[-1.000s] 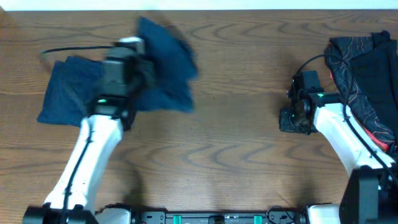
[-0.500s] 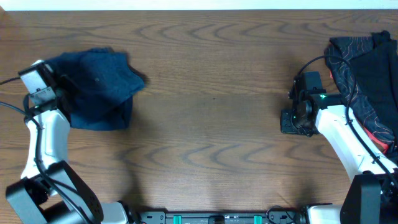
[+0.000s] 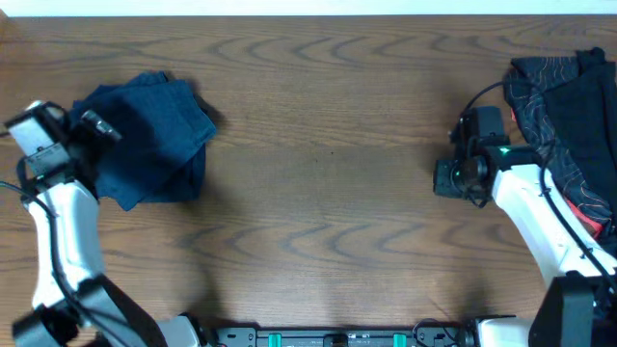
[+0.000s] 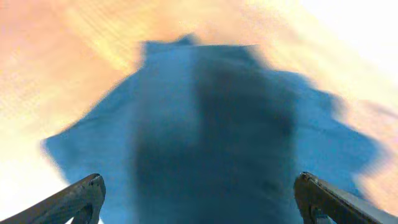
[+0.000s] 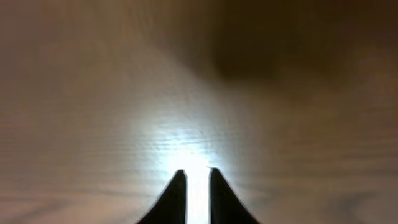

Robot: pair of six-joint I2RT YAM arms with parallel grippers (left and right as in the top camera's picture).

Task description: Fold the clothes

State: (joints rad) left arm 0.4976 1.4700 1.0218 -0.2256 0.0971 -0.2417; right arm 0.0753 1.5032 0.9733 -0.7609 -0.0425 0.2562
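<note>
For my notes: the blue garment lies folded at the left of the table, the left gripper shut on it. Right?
No. The left wrist view shows the left gripper open, fingers wide apart. The blue garment does lie folded at the left of the table.

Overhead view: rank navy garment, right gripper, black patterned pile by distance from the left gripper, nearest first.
1. navy garment: far left, right at the left gripper, whose jaws are open.
2. right gripper: right of centre, over bare wood.
3. black patterned pile: far right edge.
</note>
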